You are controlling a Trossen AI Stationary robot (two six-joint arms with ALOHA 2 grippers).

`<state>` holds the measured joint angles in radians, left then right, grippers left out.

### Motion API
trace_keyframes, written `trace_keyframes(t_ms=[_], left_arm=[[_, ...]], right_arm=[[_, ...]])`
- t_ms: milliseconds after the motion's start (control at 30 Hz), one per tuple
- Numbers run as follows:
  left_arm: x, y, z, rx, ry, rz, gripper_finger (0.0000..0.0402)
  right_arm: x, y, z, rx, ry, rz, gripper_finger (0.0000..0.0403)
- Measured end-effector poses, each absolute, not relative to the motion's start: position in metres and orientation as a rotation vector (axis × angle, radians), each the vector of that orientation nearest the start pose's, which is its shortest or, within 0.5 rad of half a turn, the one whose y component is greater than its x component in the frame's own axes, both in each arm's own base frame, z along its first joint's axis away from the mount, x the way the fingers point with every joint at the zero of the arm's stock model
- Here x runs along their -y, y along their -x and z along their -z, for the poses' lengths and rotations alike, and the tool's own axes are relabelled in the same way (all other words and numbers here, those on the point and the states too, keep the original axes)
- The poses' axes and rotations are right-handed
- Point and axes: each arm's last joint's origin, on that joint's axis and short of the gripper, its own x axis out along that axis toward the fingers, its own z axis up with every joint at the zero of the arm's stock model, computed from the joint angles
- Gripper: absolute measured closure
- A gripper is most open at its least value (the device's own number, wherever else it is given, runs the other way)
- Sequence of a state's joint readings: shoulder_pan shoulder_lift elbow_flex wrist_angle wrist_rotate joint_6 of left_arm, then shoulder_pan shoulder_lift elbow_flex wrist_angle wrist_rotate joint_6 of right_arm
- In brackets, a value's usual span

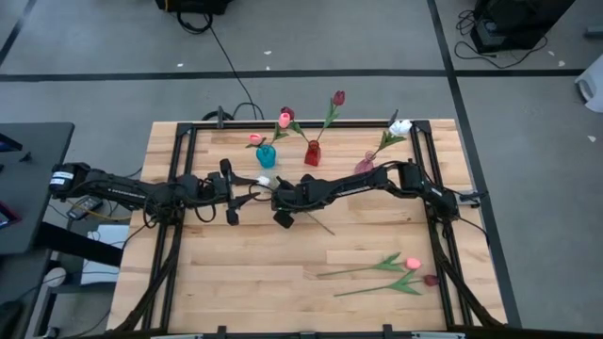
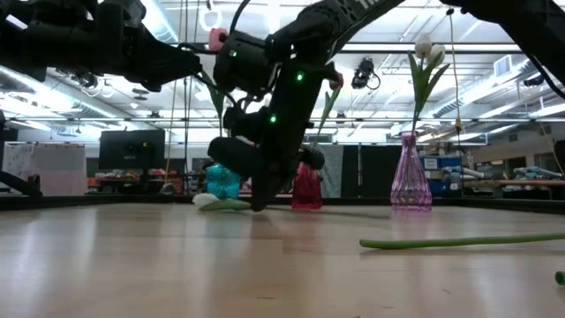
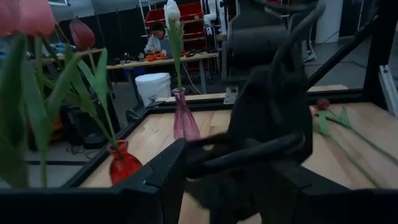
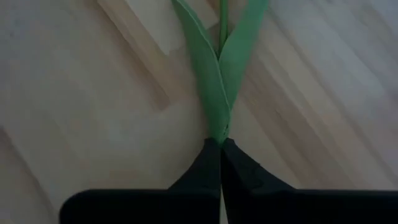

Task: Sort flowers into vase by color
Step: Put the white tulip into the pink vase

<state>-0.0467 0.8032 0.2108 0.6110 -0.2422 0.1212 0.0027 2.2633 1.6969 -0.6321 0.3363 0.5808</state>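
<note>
Pinched in the right gripper (image 4: 221, 163), whose jaws are closed on its stem, a white tulip (image 1: 265, 181) lies on the worktop (image 1: 236, 273) near the middle; only the right wrist view shows this grip. From above, the left gripper (image 1: 229, 193) sits just beside it, and its jaws are part open. Along the far edge stand a teal vase (image 1: 267, 155), red vase (image 1: 312, 153) and pink vase (image 1: 364, 166), each holding flowers. Loose tulips (image 1: 382, 275) lie near the near right corner.

Tulips stand upright in the teal vase (image 1: 266, 155), red vase (image 1: 312, 153) and pink vase (image 1: 364, 165) near the table's far edge; two tulips (image 1: 377, 275) lie flat near the right edge.
</note>
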Motion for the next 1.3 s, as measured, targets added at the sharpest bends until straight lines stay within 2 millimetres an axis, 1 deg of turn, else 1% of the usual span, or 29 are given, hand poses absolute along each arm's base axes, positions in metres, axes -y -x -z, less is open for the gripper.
trace_keyframes(t_ms=[133,233,400,633,833,1000,1100,1233,1300], left_arm=[[-0.001,-0.165,-0.209,-0.014,-0.127,-0.257,0.0235],[-0.001,-0.164,-0.209,-0.014,-0.126,-0.265,0.0235],[-0.001,-0.165,-0.206,-0.045,-0.132,-0.247,0.0235],[0.000,-0.165,-0.205,-0.056,-0.133,-0.238,0.0235],[0.000,-0.164,-0.205,-0.056,-0.127,-0.235,0.0235],[0.000,-0.164,-0.205,-0.055,-0.126,-0.235,0.0235],[0.000,-0.164,-0.205,-0.049,-0.122,-0.234,0.0235],[0.000,-0.165,-0.207,-0.032,-0.100,-0.230,0.0235],[0.000,-0.165,-0.207,-0.027,-0.098,-0.227,0.0235]], right_arm=[[0.000,-0.451,-0.167,-1.042,-0.254,0.649,0.0397],[-0.008,-0.444,-0.188,-1.017,-0.223,0.662,0.0397],[-0.019,-0.434,-0.217,-0.965,-0.200,0.658,0.0397],[-0.037,-0.416,-0.239,-0.984,-0.155,0.657,0.0397],[-0.051,-0.402,-0.248,-0.981,-0.118,0.723,0.0398],[-0.067,-0.392,-0.254,-0.941,-0.097,0.730,0.0398],[-0.070,-0.381,-0.249,-0.925,-0.114,0.718,0.0398],[-0.067,-0.364,-0.240,-0.854,-0.183,0.683,0.0398],[-0.065,-0.354,-0.232,-0.809,-0.224,0.648,0.0398]])
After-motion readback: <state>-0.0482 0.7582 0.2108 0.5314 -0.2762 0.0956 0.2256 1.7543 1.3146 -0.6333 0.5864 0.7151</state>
